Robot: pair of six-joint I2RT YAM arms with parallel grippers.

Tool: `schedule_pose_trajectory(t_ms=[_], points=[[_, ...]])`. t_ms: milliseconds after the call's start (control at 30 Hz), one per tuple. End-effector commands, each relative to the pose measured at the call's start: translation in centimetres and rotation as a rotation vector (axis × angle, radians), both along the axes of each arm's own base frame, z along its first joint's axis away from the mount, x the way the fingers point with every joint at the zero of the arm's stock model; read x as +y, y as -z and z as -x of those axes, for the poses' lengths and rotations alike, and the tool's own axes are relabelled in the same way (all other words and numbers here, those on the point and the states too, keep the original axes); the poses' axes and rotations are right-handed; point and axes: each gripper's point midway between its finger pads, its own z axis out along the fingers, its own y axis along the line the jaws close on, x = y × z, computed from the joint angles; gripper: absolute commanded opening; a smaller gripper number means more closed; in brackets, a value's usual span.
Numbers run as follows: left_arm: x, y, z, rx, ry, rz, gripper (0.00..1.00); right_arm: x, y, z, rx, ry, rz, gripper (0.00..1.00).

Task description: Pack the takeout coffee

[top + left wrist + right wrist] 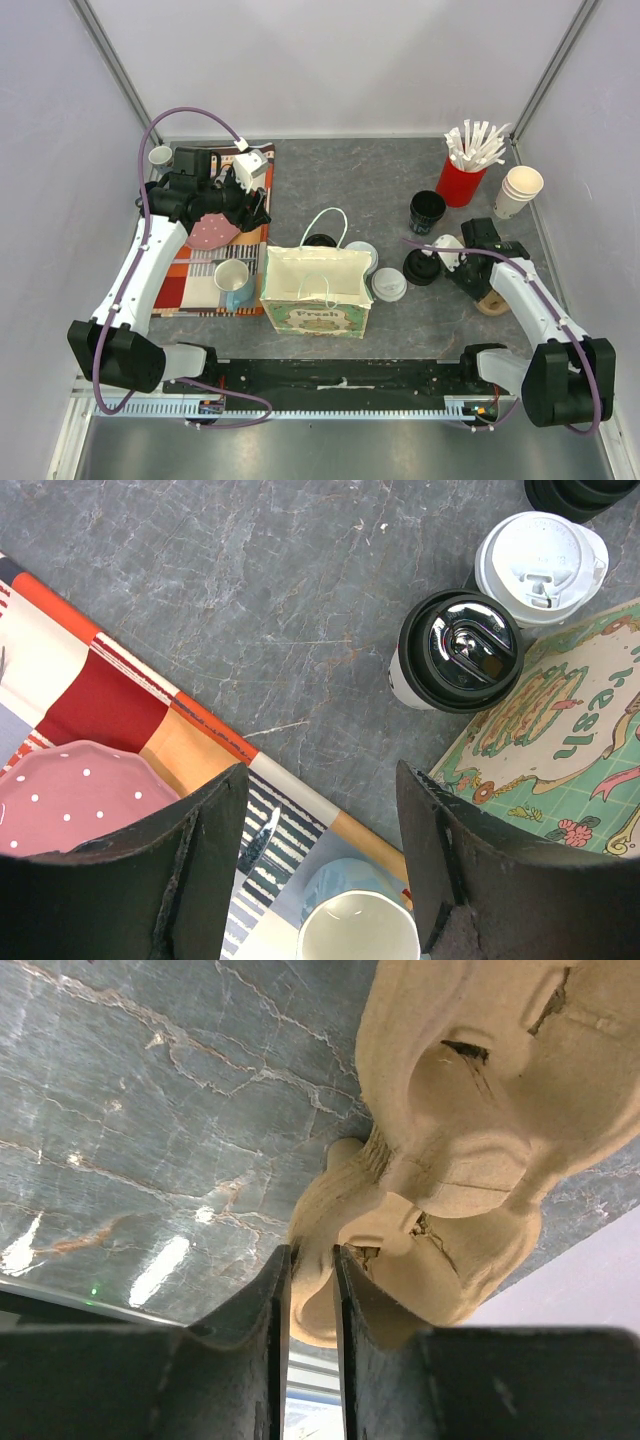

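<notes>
Left pincer (320, 795) released, nothing between fingers, hovers over striped placemat (90, 680). Right pincer (310, 1295) clenched on edge of pulp cup carrier (480, 1110), at right side of counter (380, 190). Takeout coffee (388, 285), black and white lids on, stands on counter just beside paper bag (315, 318), outside it.

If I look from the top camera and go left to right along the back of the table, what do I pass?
Small white cup → black cup → red cup of white sticks → stack of pale paper cups.
</notes>
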Motion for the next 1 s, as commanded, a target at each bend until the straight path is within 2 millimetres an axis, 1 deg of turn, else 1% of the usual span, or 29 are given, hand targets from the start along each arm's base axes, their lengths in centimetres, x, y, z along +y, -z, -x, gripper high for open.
schedule_pose_trajectory(t_ms=[0, 100, 167, 200, 233, 333, 367, 433, 500, 633, 667, 833, 867, 933, 967], points=[[-0.4, -0.8, 0.2, -0.038, 0.045, 0.006, 0.67, 0.4, -1.0, -0.2, -0.018, 0.01, -0.034, 0.24], [-0.4, -1.0, 0.3, -0.044, 0.05, 0.008, 0.67, 0.1, -0.9, 0.2, -0.015, 0.013, -0.023, 0.25], [-0.4, -1.0, 0.4, -0.044, 0.053, 0.01, 0.67, 0.0, -0.7, 0.3, -0.017, 0.012, -0.014, 0.29], [-0.5, -1.1, 0.4, -0.045, 0.053, 0.012, 0.67, 0.0, -0.7, 0.3, -0.019, 0.013, -0.017, 0.29], [-0.5, -1.0, 0.5, -0.042, 0.054, 0.012, 0.67, 0.2, -0.8, 0.2, -0.02, 0.011, -0.023, 0.28], [-0.5, -1.2, 0.5, -0.044, 0.057, 0.016, 0.67, 0.6, -1.8, -0.7, -0.049, 0.017, -0.05, 0.13], [-0.6, -1.2, 0.5, -0.042, 0.059, 0.017, 0.67, 0.7, -2.5, -1.3, -0.063, 0.018, -0.051, 0.09], [-0.6, -1.2, 0.5, -0.043, 0.061, 0.016, 0.67, 0.8, -3.0, -1.7, -0.07, 0.033, -0.056, 0.08], [-0.6, -1.2, 0.5, -0.043, 0.06, 0.015, 0.67, 1.0, -3.8, -2.5, -0.092, 0.04, -0.07, 0.1], [-0.6, -1.0, 0.5, -0.039, 0.061, 0.014, 0.67, 0.8, -4.4, -2.9, -0.1, 0.055, -0.062, 0.16], [-0.6, -1.1, 0.5, -0.042, 0.062, 0.013, 0.67, 0.8, -4.3, -2.8, -0.094, 0.055, -0.058, 0.17], [-0.6, -1.0, 0.5, -0.037, 0.064, 0.017, 0.67, 0.6, -3.4, -1.8, -0.062, 0.048, -0.048, 0.16], [-0.7, -1.0, 0.5, -0.037, 0.067, 0.019, 0.67, 0.6, -3.4, -1.8, -0.065, 0.048, -0.049, 0.17], [-0.7, -1.1, 0.5, -0.04, 0.067, 0.018, 0.67, 0.7, -3.4, -1.6, -0.062, 0.045, -0.052, 0.19], [-0.7, -1.1, 0.5, -0.041, 0.068, 0.017, 0.67, 0.8, -3.4, -1.4, -0.061, 0.04, -0.059, 0.24]])
